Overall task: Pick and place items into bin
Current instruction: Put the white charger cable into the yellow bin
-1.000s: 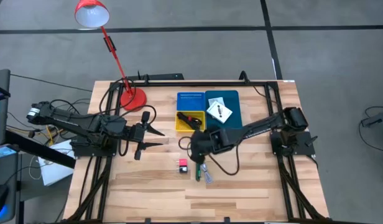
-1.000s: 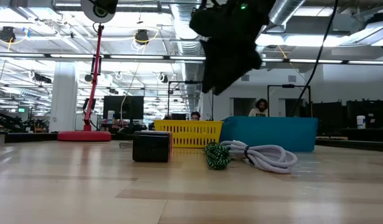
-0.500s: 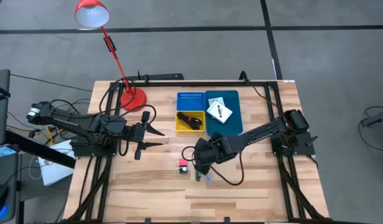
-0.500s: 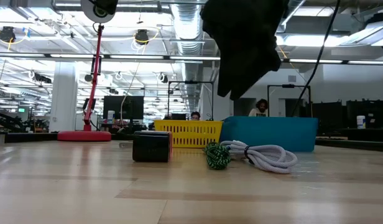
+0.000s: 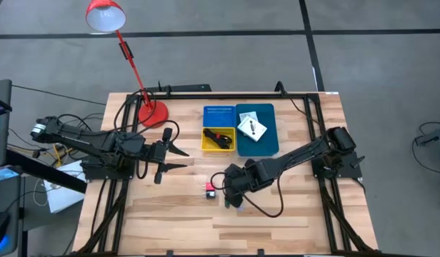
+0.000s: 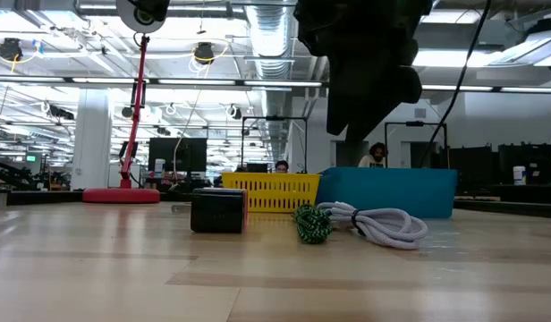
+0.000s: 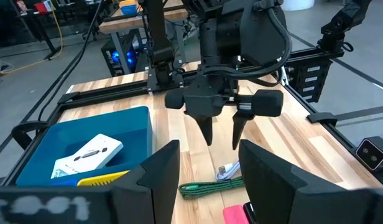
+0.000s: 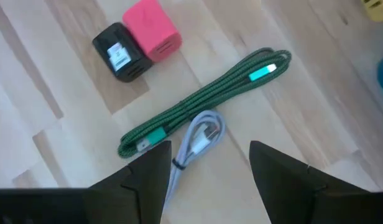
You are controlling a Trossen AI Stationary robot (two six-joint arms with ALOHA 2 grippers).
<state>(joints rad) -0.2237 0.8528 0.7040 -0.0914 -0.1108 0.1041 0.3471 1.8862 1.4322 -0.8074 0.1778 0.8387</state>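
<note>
A green braided cable (image 8: pixel 204 102) and a coiled white cable (image 8: pixel 194 140) lie on the wooden table beside a pink block (image 8: pixel 151 31) joined to a black block (image 8: pixel 120 53). My right gripper (image 7: pixel 222 144) hangs open above the cables, fingers pointing down, touching nothing. In the high view it (image 5: pixel 231 194) stands just right of the pink block (image 5: pixel 209 188). A yellow bin (image 5: pixel 218 139) holds black cables. The blue bin (image 5: pixel 266 143) beside it holds a white packet (image 5: pixel 252 127). My left gripper (image 5: pixel 183 158) waits open at the table's left, pointing right.
A red desk lamp stands with its base (image 5: pixel 152 113) at the far left of the table. A blue perforated panel (image 5: pixel 218 114) lies behind the yellow bin. Black frame rails (image 5: pixel 120 171) run along both sides. Bare wood (image 5: pixel 277 214) lies near the front edge.
My right gripper has moved toward the table's near edge, from beside the bins to above the cables, rolling its wrist somewhat, and has stayed open. The items on the table have not moved.
</note>
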